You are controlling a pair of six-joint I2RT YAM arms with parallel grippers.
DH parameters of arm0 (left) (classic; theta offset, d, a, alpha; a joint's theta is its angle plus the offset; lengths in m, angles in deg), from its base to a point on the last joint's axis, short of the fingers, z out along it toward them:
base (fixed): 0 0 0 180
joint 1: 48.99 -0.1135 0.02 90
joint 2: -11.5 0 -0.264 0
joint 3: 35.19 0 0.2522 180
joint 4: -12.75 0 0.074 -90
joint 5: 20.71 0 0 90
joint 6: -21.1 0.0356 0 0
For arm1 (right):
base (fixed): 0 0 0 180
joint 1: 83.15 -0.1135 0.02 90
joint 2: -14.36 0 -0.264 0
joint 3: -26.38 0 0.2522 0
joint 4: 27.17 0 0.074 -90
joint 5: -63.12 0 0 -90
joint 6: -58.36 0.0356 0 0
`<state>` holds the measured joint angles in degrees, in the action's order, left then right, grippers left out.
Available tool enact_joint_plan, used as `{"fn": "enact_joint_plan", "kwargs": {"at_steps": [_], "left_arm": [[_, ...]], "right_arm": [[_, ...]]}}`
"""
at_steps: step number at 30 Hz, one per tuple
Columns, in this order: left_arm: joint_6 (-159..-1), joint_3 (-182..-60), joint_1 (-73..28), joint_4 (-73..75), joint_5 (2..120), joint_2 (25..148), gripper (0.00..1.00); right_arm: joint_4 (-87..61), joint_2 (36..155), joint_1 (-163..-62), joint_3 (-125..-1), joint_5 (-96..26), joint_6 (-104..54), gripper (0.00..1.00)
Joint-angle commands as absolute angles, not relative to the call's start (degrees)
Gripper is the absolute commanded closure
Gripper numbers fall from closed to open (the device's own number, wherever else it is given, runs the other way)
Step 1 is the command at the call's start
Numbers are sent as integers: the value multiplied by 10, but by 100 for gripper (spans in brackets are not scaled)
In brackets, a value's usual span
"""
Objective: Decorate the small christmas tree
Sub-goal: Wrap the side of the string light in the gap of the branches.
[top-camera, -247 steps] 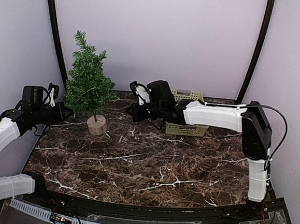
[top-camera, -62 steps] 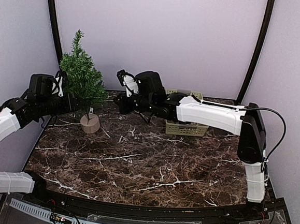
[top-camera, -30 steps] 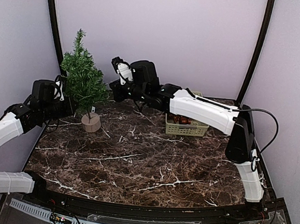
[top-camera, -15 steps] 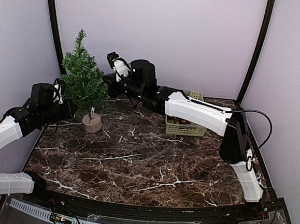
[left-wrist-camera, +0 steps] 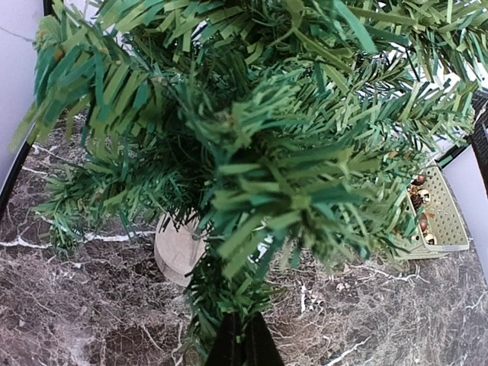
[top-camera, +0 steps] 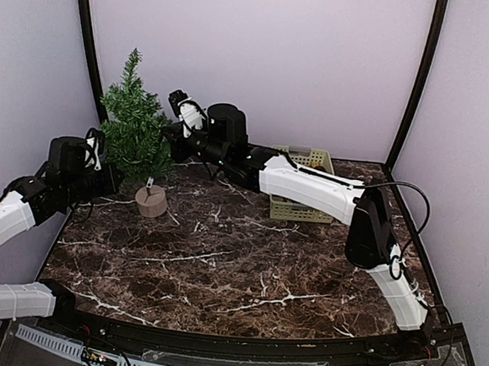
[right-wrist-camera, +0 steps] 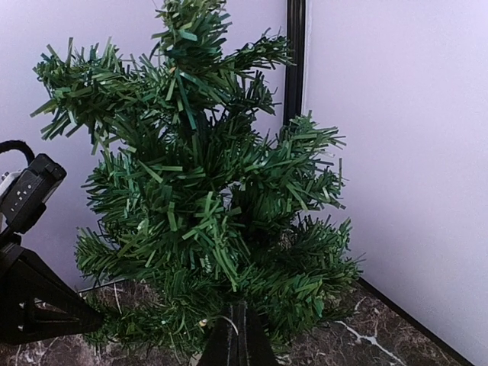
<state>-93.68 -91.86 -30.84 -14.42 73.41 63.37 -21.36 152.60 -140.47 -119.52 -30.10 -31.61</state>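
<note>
The small christmas tree (top-camera: 133, 128) stands at the back left on its round tan base (top-camera: 151, 201). My left gripper (top-camera: 112, 175) comes in from the left and is shut on a low branch; in the left wrist view green needles sit between the closed tips (left-wrist-camera: 244, 345). My right gripper (top-camera: 165, 133) reaches across to the tree's right side at mid height. In the right wrist view its tips (right-wrist-camera: 239, 335) are shut just in front of the branches (right-wrist-camera: 206, 191), and a thin pale thread (right-wrist-camera: 231, 323) curls out of them. What hangs on the thread is hidden.
A pale slotted basket (top-camera: 297, 211) with several small ornaments sits at the back right of the marble table, also seen in the left wrist view (left-wrist-camera: 446, 229). The left wall and a black frame post (top-camera: 90, 44) stand close behind the tree.
The right arm has stretched further left, bringing its shut gripper up to the tree's branches. The left gripper has opened and shut again on the low branch; the tree has barely shifted.
</note>
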Motion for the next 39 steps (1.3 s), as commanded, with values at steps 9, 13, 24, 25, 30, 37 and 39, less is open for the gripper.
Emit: {"fn": "enact_joint_plan", "kwargs": {"at_steps": [9, 13, 24, 25, 30, 37, 39], "left_arm": [[-843, -933, -433, -131, 619, 627, 100], [-818, -947, -453, -135, 595, 643, 100], [-813, -950, -465, -141, 581, 656, 100], [-812, -950, -465, -141, 581, 656, 100], [-811, -949, -465, -141, 579, 655, 100], [-814, -949, -464, -140, 577, 656, 100], [-814, -949, -465, -140, 577, 656, 100]], "right_arm": [[-242, 1485, -1409, -1103, -271, -318, 100], [-230, 1487, -1408, -1102, -250, -316, 100], [-197, 1511, -1403, -1165, -265, -283, 100], [-190, 1520, -1402, -1183, -264, -279, 100], [-179, 1553, -1393, -1233, -266, -254, 100], [-198, 1577, -1383, -1222, -304, -232, 100], [-201, 1587, -1381, -1222, -309, -226, 100]]}}
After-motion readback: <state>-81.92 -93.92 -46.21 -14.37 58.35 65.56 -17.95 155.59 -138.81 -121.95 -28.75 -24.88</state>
